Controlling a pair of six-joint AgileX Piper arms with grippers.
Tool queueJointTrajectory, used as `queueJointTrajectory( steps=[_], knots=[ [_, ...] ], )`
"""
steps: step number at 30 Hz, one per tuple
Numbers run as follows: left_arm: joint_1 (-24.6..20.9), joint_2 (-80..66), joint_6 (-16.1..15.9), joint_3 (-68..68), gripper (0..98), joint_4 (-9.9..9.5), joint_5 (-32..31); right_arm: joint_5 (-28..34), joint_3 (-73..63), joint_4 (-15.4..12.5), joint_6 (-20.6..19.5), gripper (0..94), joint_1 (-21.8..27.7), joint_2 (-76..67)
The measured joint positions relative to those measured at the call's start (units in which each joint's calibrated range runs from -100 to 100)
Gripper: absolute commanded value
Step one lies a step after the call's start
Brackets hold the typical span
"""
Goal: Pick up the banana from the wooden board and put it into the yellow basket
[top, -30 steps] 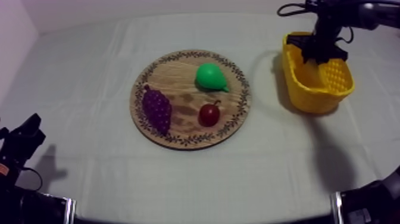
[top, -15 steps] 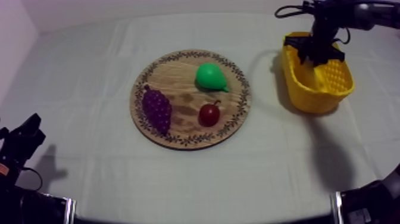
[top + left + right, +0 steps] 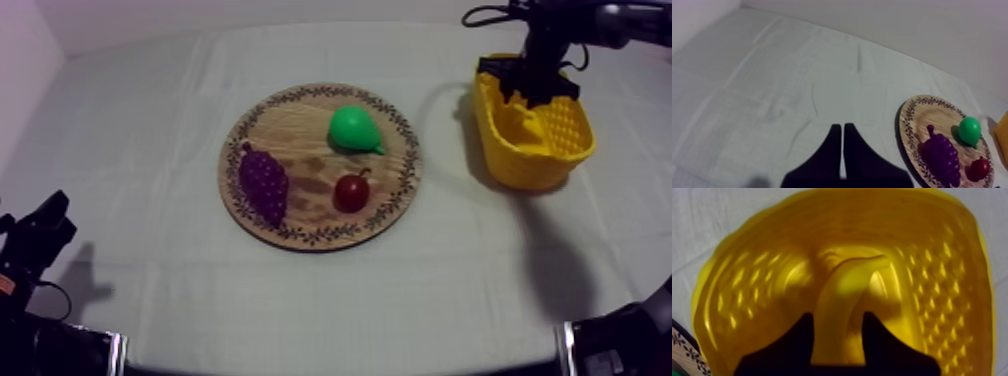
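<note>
Banana: the banana lay loose inside the yellow basket, its curved end turned down toward the basket floor. In the right wrist view its body ran up between the two black fingers.

Right gripper: the right gripper was open around the banana, one finger on each side of it. From above, it stood over the far end of the basket, with the arm coming in at the upper right.

Yellow basket: it sat upright on the cloth at the right side of the table, well apart from the wooden board. Its dimpled walls surrounded the banana on all sides.

Wooden board: round with a patterned rim, it lay flat near the middle of the table and carried three pieces of fruit.

Fruit on the board: the pear lay on the far part. The bunch of grapes lay on the left part. The small red fruit lay on the near part, between the grapes and the rim on the basket side. None of the three touched another.

Left gripper: the left gripper rested low at the left of the table, its fingers pressed together into a narrow wedge with nothing between them. It pointed out over bare cloth, with the board off to one side.

Table: the grey-white cloth covered it, with faint creases.
</note>
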Motion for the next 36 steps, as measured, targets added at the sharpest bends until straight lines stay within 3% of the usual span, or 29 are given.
queueJointTrajectory(
  steps=[14,20,26,30,36],
  knots=[
    [0.00,0.00,0.00,0.00,0.1,0.00,0.00,-5.38,3.65,1.31,0.55,5.2,1.05,-7.83],
    [0.00,0.00,0.00,0.00,0.1,0.00,0.00,-11.12,7.34,-0.18,3.93,1.8,3.25,-17.42],
    [0.00,0.00,0.00,0.00,0.1,0.00,0.00,-19.98,15.89,0.80,2.61,1.7,5.74,-32.37],
    [0.00,0.00,0.00,0.00,0.1,0.00,0.00,-27.77,24.83,-1.53,2.53,1.8,8.10,-43.77],
    [0.00,0.00,0.00,0.00,0.1,0.00,0.00,-39.31,41.25,-7.89,8.17,1.7,11.04,-61.83]
  ],
)
